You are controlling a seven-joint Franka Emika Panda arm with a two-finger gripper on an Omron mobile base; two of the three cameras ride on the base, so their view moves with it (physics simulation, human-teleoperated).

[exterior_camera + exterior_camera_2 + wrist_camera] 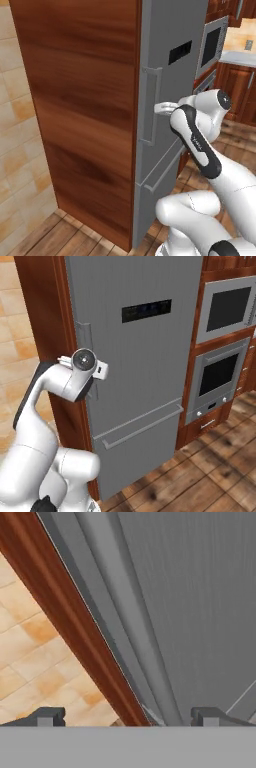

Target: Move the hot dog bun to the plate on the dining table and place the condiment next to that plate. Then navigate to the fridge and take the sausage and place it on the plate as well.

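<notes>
Fridge (140, 356) shut | door handle (132, 637) – just ahead of wide-apart jaws

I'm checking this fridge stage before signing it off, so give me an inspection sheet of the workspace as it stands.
Surface: wooden plank floor; no worktop near the arm.
Job's things: fridge shut, grey doors, wood side panel; bun, plate, condiment and sausage: nothing seen.
Clutter: nothing seen.
Grippers: gripper open, its tips just short of the fridge door handle, holding nothing.
Cables: nothing seen.
Surroundings: built-in microwave above an oven in wooden cabinets right of the fridge; tiled wall to its left.
</notes>
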